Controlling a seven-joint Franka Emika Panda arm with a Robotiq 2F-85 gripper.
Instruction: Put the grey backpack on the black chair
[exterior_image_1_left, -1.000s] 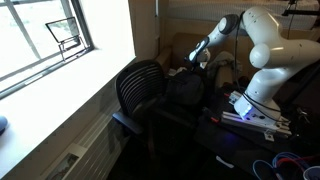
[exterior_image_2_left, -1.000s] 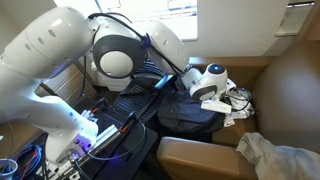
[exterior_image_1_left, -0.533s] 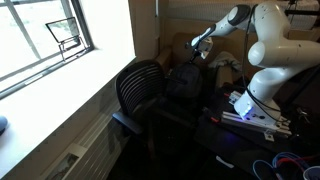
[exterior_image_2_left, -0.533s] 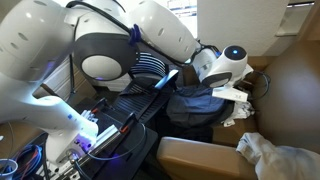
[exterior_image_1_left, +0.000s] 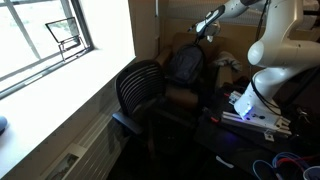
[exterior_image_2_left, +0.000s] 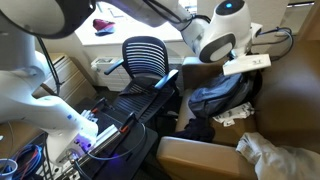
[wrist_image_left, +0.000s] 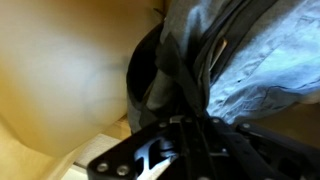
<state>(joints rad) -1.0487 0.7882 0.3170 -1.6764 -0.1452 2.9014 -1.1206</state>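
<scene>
Grey backpack off the floor, hanging upright from the gripper, just beside the black chair on the robot's side of its slatted backrest. In an exterior view the pack sags below the wrist, body slack and creased, with the chair behind it near the window. Cannot tell whether its bottom touches the seat. Pack looks closed; contents not visible. Wrist view dim and blurred: grey fabric fills the upper right, and a dark strap runs down toward the fingers, so the gripper appears clamped on the pack's top strap. White arm reaches over from the right. Window and pale sill lie beyond the chair. Crumpled white cloth lies well apart from the pack, at the lower corner.
</scene>
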